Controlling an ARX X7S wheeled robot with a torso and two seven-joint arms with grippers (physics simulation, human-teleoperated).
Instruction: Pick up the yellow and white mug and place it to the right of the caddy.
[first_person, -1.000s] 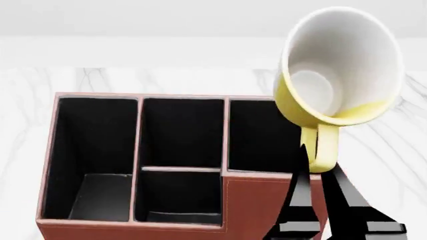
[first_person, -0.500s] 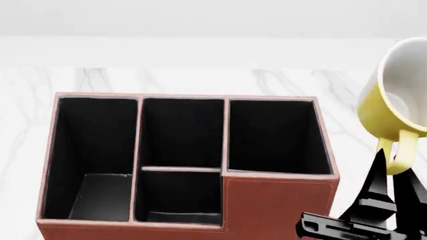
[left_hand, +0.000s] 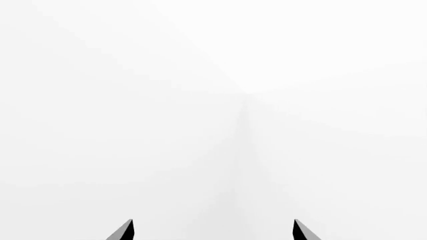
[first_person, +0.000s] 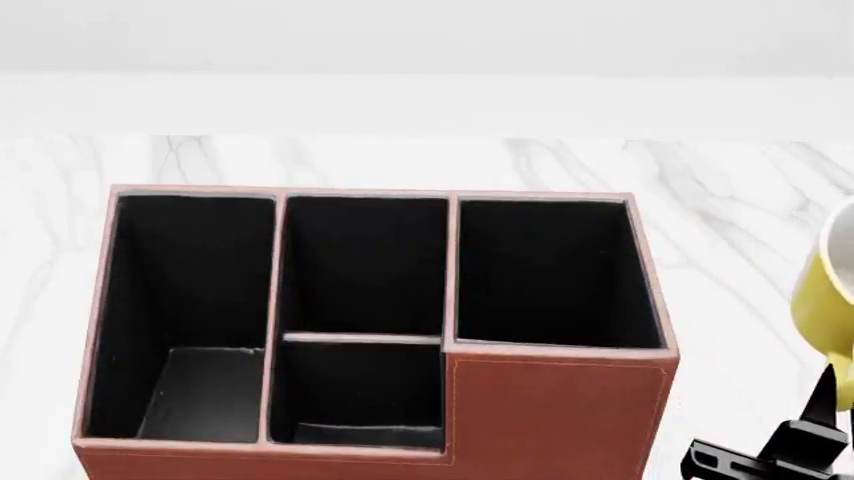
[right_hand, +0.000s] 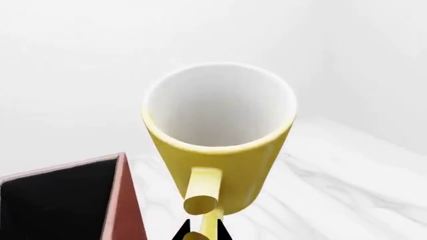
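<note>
The yellow and white mug hangs in the air, held by its yellow loop handle, white inside showing. My right gripper is shut on that handle. In the head view the mug is cut off at the right edge, to the right of the caddy, with the right gripper just below it. The caddy is a reddish-brown box with black-lined compartments; its corner shows beside the mug in the right wrist view. My left gripper is open, facing plain white with nothing between its fingertips.
The caddy stands on a white marble table whose far edge meets a white wall. Marble surface lies below and beside the mug, to the right of the caddy.
The right gripper has carried the mug from above the caddy's right compartment rightward and downward, almost out of the head view. The caddy has not moved.
</note>
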